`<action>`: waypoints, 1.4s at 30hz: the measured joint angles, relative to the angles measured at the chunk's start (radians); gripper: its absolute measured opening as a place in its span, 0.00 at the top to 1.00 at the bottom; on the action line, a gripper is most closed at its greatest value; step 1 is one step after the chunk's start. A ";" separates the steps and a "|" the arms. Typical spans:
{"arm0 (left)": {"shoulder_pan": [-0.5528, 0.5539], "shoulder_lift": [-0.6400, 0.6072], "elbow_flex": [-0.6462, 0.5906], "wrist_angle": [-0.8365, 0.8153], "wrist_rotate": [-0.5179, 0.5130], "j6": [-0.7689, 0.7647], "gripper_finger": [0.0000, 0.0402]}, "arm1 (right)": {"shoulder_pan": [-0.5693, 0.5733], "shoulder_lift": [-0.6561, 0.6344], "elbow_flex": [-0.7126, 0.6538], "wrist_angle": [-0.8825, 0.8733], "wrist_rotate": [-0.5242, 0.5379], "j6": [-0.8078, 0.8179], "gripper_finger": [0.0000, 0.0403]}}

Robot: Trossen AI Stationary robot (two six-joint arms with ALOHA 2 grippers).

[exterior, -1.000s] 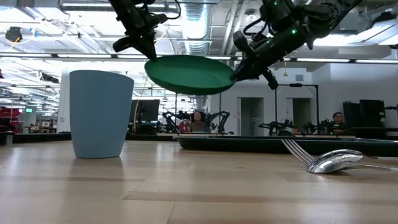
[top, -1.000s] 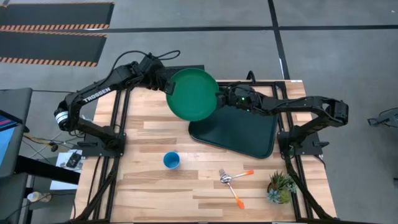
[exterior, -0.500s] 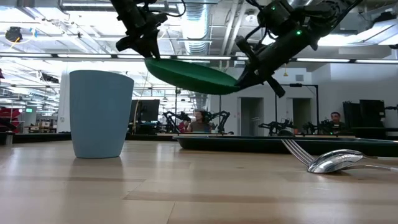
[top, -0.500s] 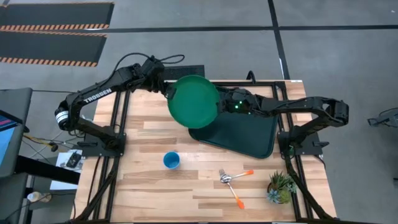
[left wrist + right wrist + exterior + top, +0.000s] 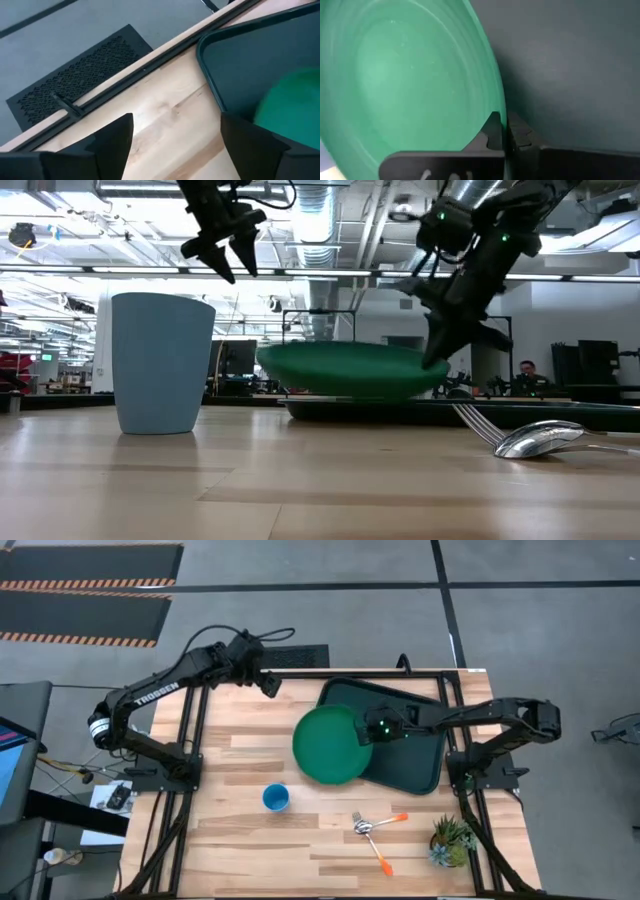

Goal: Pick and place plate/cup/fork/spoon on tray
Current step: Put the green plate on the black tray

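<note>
Since the earlier frames we see the round flat green plastic plate (image 5: 333, 744) drop from mid-air between both arms to the left rim of the large near-black rectangular tray (image 5: 405, 740), and the left gripper (image 5: 271, 686) has let go of it. In the high view the plate sits just right of frame centre, its right half over the tray and its left half over the light wooden table (image 5: 250, 840). It is round, so we can name no long axis; the low view shows it (image 5: 345, 370) nearly level, face up, just above the tray's rim (image 5: 560, 414). Whether it touches the tray we cannot tell.

The right gripper (image 5: 372, 727) pinches the plate's right edge. The right wrist view shows what the others hide: both dark fingers (image 5: 494, 134) pressed together on the raised rim of the plate (image 5: 405, 85), with the tray floor (image 5: 570, 70) beside it.

The left gripper hangs with its fingers spread, holding nothing, at the table's upper edge. Its own view shows the tray's corner (image 5: 210, 75) between the two fingers (image 5: 115, 140).

Lower in the high view stand the small bright blue plastic cup (image 5: 275, 798), the orange-handled silver spoon (image 5: 380, 824) and the orange-handled silver fork (image 5: 375, 850), their heads meeting. A small potted plant (image 5: 450, 840) sits at lower right.
</note>
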 joint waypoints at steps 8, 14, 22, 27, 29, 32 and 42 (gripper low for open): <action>0.000 0.000 0.000 0.010 0.003 -0.015 0.31 | -0.164 -0.076 0.001 -0.070 -0.083 -0.116 1.00; 0.000 0.000 0.000 0.047 0.064 -0.013 0.31 | -0.223 -0.100 0.001 -0.145 -0.155 -0.167 1.00; 0.000 0.000 0.000 0.053 0.067 -0.014 0.31 | -0.225 -0.008 0.001 -0.134 -0.177 -0.187 1.00; 0.000 0.000 0.000 0.053 0.068 -0.014 0.31 | -0.256 0.042 0.002 -0.098 -0.218 -0.215 1.00; 0.000 0.000 0.000 0.053 0.067 -0.018 0.31 | -0.262 0.057 0.002 -0.086 -0.219 -0.216 0.99; 0.000 0.000 0.000 0.052 0.068 -0.029 0.31 | -0.263 0.073 0.002 -0.083 -0.223 -0.219 0.96; 0.000 0.000 0.000 0.052 0.067 -0.031 0.31 | -0.269 0.086 0.002 -0.094 -0.226 -0.263 0.85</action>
